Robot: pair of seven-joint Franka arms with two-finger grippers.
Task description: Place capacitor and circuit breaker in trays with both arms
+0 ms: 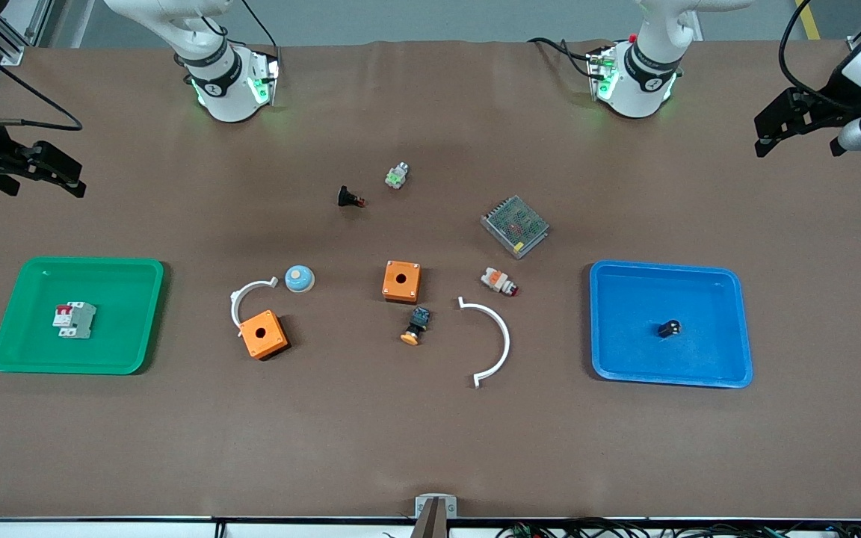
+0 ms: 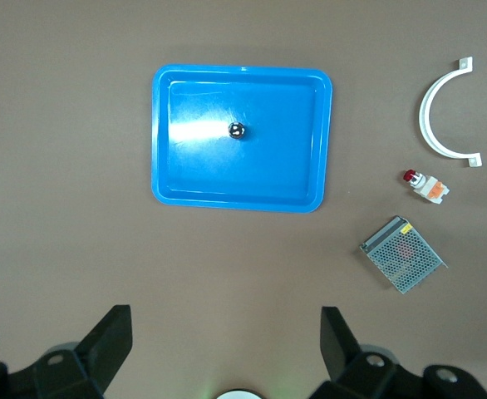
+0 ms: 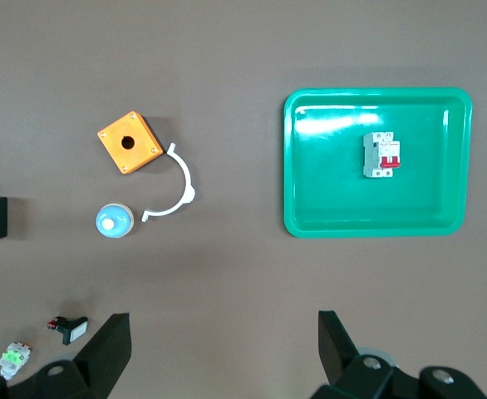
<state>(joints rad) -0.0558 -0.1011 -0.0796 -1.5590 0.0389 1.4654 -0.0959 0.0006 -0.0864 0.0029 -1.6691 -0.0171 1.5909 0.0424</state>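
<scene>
The capacitor [image 1: 670, 328], a tiny black cylinder, lies in the blue tray [image 1: 729, 373] at the left arm's end of the table; the left wrist view shows it [image 2: 237, 130] in that tray [image 2: 162, 141]. The circuit breaker [image 1: 75, 320], white-grey with red levers, lies in the green tray [image 1: 131, 351] at the right arm's end, and also shows in the right wrist view [image 3: 381, 155]. My left gripper [image 1: 797, 142] [image 2: 225, 332] is open and empty, raised above the table's edge. My right gripper [image 1: 42, 179] [image 3: 224, 332] is open and empty, raised likewise.
Between the trays lie two orange boxes [image 1: 401, 281] [image 1: 263, 334], two white arcs [image 1: 492, 342] [image 1: 250, 295], a mesh metal box [image 1: 515, 226], a blue dome button [image 1: 300, 279], an orange-capped button [image 1: 417, 326], a white-orange-red switch [image 1: 498, 282] and a black push-button [image 1: 350, 197].
</scene>
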